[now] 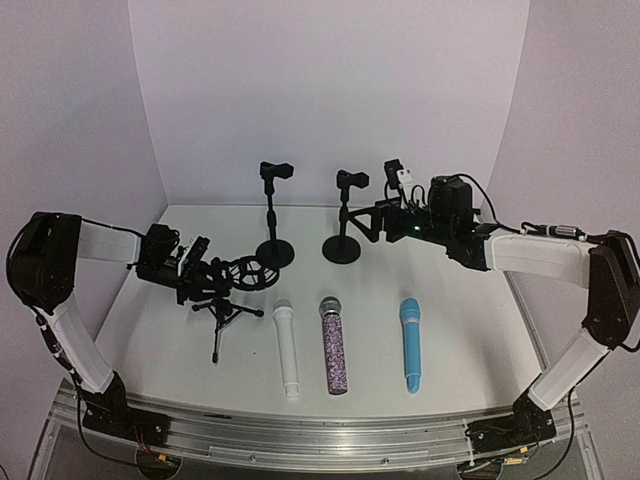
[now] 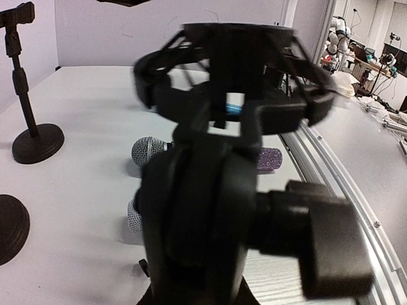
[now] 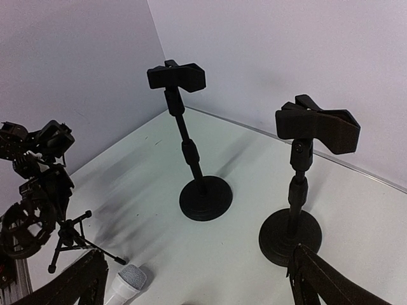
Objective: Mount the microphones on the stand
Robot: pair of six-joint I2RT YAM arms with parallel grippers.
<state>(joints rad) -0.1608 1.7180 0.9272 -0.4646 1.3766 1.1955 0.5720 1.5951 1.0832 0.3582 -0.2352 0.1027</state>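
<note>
Three microphones lie side by side near the table's front: a white one, a purple-glitter one with a silver mesh head, and a light blue one. A black tripod stand with a ring-shaped shock mount stands left of them. My left gripper is shut on its upper part, and the stand fills the left wrist view and hides the fingers. My right gripper is open wide, close to the right round-base stand and holding nothing.
A second round-base clip stand stands left of the first, both at the back centre. White walls close the back and sides. A metal rail runs along the front edge.
</note>
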